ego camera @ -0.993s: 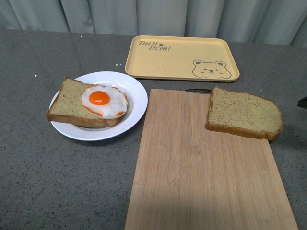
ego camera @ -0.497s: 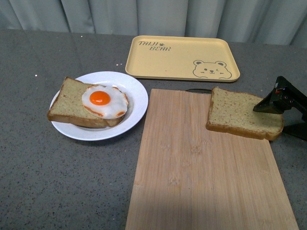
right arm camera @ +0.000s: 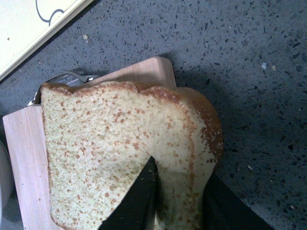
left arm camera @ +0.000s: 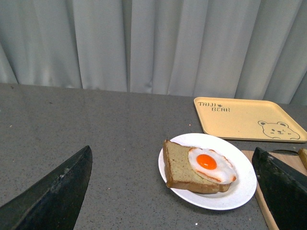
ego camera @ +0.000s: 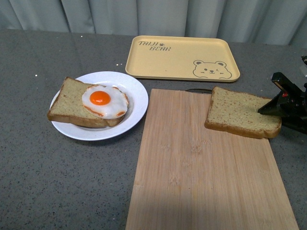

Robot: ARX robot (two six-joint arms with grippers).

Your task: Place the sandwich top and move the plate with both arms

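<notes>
The sandwich top [ego camera: 240, 114] lies at the right edge of the wooden cutting board [ego camera: 201, 167], its domed end toward the right. My right gripper [ego camera: 269, 108] is shut on that domed end; in the right wrist view the sandwich top [right arm camera: 120, 148] is seen close up with one black finger [right arm camera: 139, 196] on its face. The white plate [ego camera: 136, 103] stands left of the board and carries a bread slice with a fried egg [ego camera: 103, 100]. In the left wrist view my left gripper [left arm camera: 177, 196] is open, well back from the plate [left arm camera: 240, 191].
A yellow tray with a bear drawing [ego camera: 182, 57] sits behind the board. Grey speckled tabletop [ego camera: 57, 172] lies all around. A grey curtain [left arm camera: 144, 43] hangs along the far edge. A dark metal loop [right arm camera: 67, 79] sticks out at the board's far end.
My right gripper came in from the right edge and closed on the sandwich top's domed end. The slice has shifted slightly. The plate and the egg slice have not moved.
</notes>
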